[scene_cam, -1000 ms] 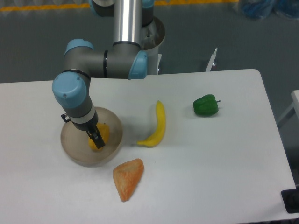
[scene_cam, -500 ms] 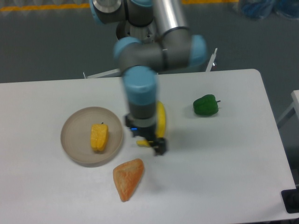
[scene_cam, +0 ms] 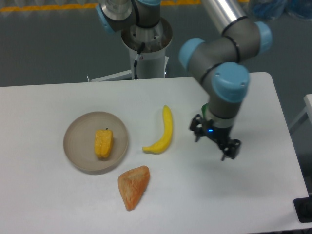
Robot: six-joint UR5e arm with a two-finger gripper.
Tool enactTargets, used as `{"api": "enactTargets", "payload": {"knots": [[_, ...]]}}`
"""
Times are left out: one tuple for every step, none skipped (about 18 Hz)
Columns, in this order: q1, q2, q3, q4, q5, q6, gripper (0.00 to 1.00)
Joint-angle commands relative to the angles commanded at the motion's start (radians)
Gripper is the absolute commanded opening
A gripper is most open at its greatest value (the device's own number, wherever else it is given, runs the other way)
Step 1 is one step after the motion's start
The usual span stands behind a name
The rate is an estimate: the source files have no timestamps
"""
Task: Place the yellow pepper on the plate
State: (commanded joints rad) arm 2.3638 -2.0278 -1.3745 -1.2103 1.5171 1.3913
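Pepper (scene_cam: 103,143) lies on the plate (scene_cam: 78,157), released a second or two ago, and the gripper (scene_cam: 215,143), fingers spread and holding nothing, has swung well right past the banana (scene_cam: 163,131), so placement looks complete.

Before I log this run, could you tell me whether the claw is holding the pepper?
No, the pepper lies on the plate, and the claw is open and empty.

Silver-grey tube arm (scene_cam: 222,14) with light-blue joint caps, black gripper (scene_cam: 216,142) showing a small blue light.
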Motion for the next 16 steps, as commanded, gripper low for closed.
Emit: {"api": "enactTargets", "payload": {"knots": [[0.003, -0.014, 0.003, 0.003, 0.0, 0.0, 1.0], [0.005, -0.026, 0.005, 0.006, 0.0, 0.002, 1.0], [0.006, -0.032, 0.009, 0.005, 0.008, 0.0, 1.0], [0.009, -0.032, 0.008, 0.002, 0.03, 0.0, 1.0], [0.011, -0.031, 0.011, -0.003, 0.047, 0.0, 1.0], [0.011, -0.032, 0.011, -0.005, 0.052, 0.0, 1.0], [0.011, -0.034, 0.011, -0.005, 0.055, 0.0, 1.0], [0.011, -0.034, 0.011, -0.005, 0.055, 0.0, 1.0], [0.011, -0.034, 0.012, -0.005, 0.055, 0.0, 1.0], [0.011, -0.035, 0.012, -0.003, 0.055, 0.0, 1.0], [0.011, -0.042, 0.014, 0.0, 0.057, 0.0, 1.0], [0.011, -0.045, 0.014, 0.002, 0.057, 0.0, 1.0], [0.011, -0.051, 0.012, 0.003, 0.057, 0.002, 1.0], [0.011, -0.055, 0.009, 0.005, 0.06, 0.002, 1.0], [0.009, -0.065, 0.014, 0.005, 0.081, 0.002, 1.0], [0.009, -0.066, 0.017, 0.005, 0.09, 0.002, 1.0]]}}
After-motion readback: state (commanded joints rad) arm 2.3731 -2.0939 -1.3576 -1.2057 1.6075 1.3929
